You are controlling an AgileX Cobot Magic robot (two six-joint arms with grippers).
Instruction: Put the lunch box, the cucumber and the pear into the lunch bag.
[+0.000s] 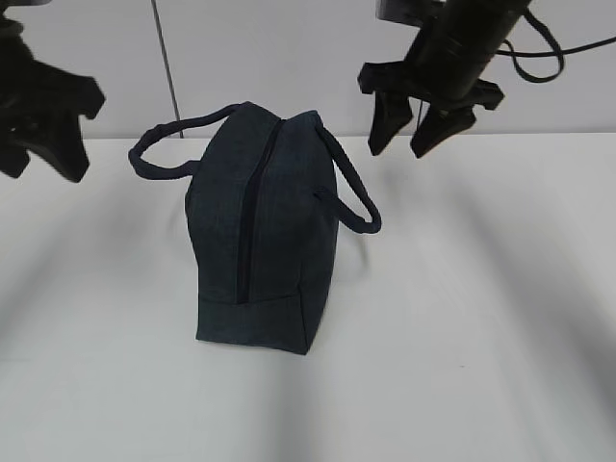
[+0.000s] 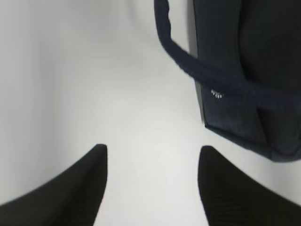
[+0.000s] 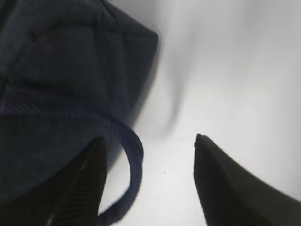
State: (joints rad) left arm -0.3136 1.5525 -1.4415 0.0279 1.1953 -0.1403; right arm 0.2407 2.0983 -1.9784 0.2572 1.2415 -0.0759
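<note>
Navy fabric is basically all you get to look at: the lunch bag [image 1: 258,231] stands alone in the middle of the white table [image 1: 481,337], with its zipper [image 1: 252,217] running down the centre and looking closed from end to end. One handle [image 1: 159,144] loops off toward the upper left, the other [image 1: 351,192] droops to the right.

No lunch box, cucumber or pear turns up in any view. I'd guess they're already inside and the bag is zipped, so the job looks done or nearly so, but nothing shows the inside, so that's only my read.

Left gripper [image 1: 38,159] hangs at the far upper left of the frame, jaws apart and empty, well clear of the bag. Right gripper [image 1: 409,130] hovers at the upper right, just above and beside the right handle, jaws also spread with nothing between them.
</note>
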